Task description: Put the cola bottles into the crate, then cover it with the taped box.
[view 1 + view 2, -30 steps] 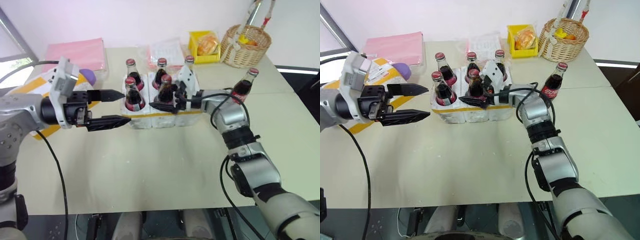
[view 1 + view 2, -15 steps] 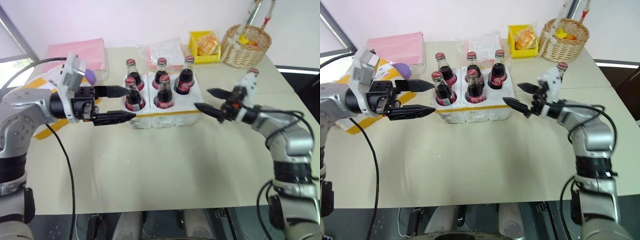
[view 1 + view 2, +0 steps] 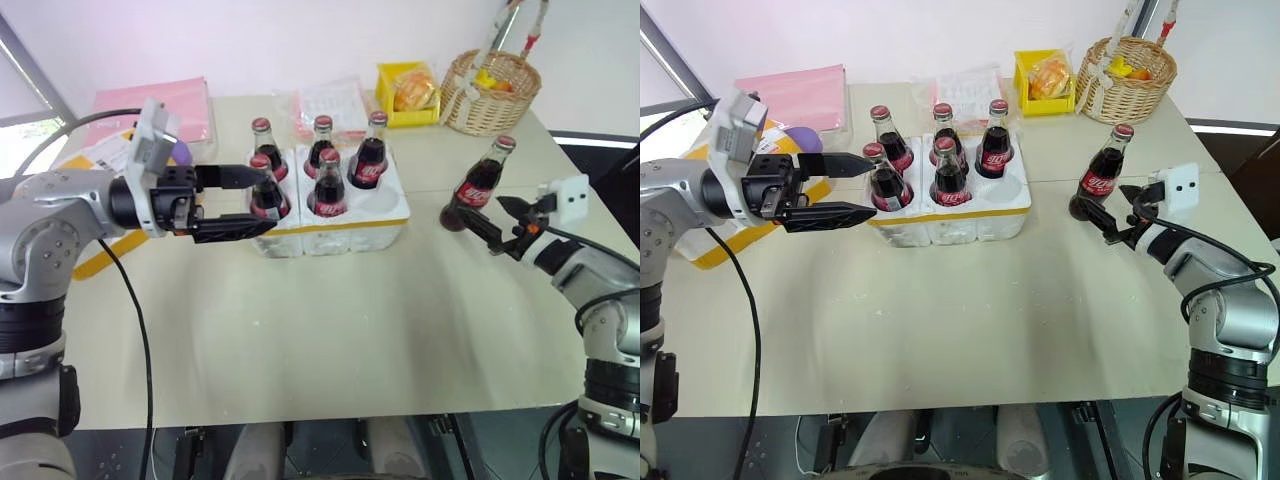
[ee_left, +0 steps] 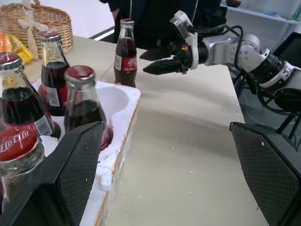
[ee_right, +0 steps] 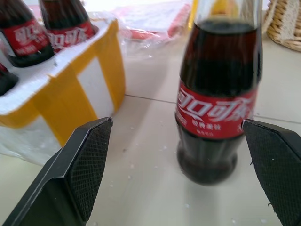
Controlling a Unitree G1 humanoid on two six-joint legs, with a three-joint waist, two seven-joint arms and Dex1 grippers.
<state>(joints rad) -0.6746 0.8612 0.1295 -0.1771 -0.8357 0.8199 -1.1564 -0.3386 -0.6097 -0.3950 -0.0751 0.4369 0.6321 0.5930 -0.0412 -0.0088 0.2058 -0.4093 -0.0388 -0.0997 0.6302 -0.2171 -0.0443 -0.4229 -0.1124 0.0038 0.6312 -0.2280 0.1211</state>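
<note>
Cola bottles point(image 3: 479, 185) dark, red caps; crate point(image 3: 385, 222) white, yellow band.

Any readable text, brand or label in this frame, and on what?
"可口可乐" in white script: red label of the loose bottle on the table.
Same script, partly visible: labels of the bottles in the crate.
Shipping label on the taped box: too small to read.
Nothing else legible.

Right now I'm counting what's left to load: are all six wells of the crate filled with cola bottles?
No: the crate holds five cola bottles, its front right well is empty, and the sixth bottle stands on the table.
</note>
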